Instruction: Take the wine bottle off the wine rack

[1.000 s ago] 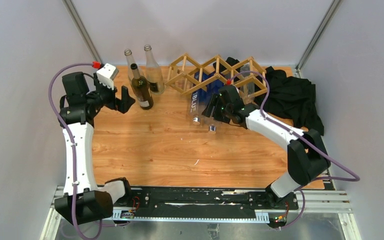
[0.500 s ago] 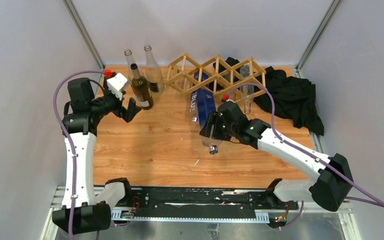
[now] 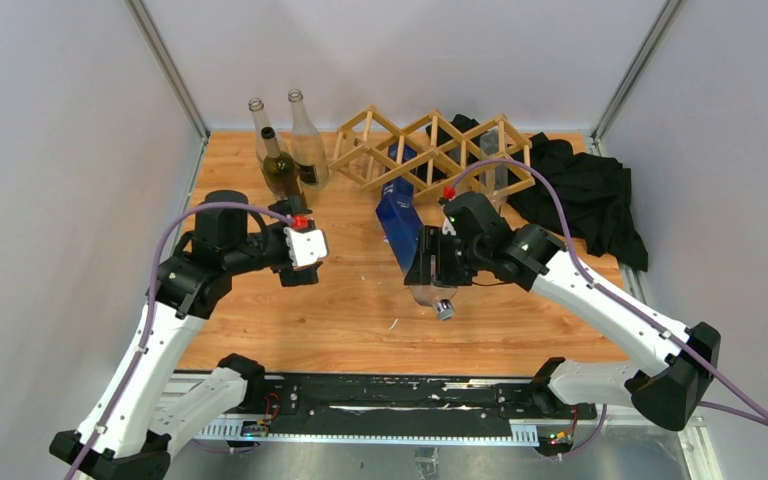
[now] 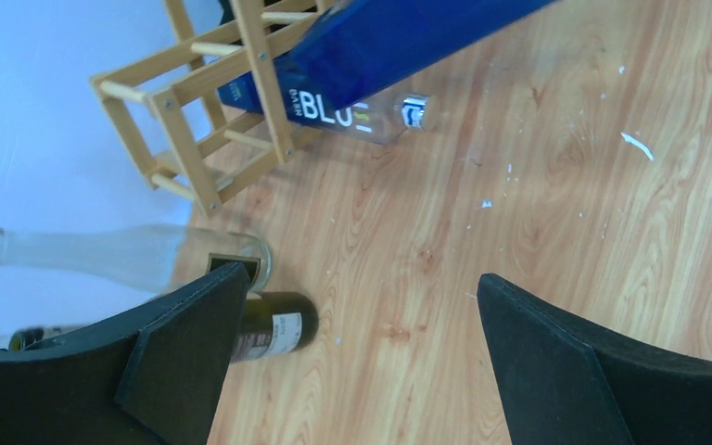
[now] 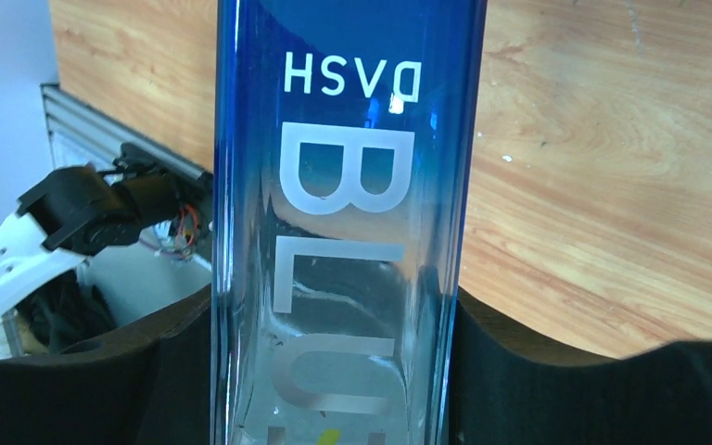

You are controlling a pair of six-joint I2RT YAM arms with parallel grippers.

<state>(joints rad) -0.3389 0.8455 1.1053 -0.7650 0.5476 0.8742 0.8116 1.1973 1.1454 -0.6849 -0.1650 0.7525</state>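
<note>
White walls close three sides of a wood-grain desk (image 3: 290,320). Right fingers (image 5: 556,389) are clamped on the clear part of the wine bottle (image 3: 397,222), a blue-to-clear one lettered DASH BLUE, with pads pressed to opposite sides. Its long axis runs far to near: the base is at the front of the wine rack (image 3: 468,137) and the capped neck points toward the arm bases. Whether the base has cleared the lattice cannot be told. Left fingers (image 4: 185,343) are spread wide and empty, over bare boards left of the bottle. A second blue bottle (image 4: 334,111) lies in the rack, neck protruding. Three upright bottles (image 3: 285,165) crowd the far left corner, and black cloth (image 3: 590,195) fills the far right. Bare desk lies between the neck and the near edge.
</note>
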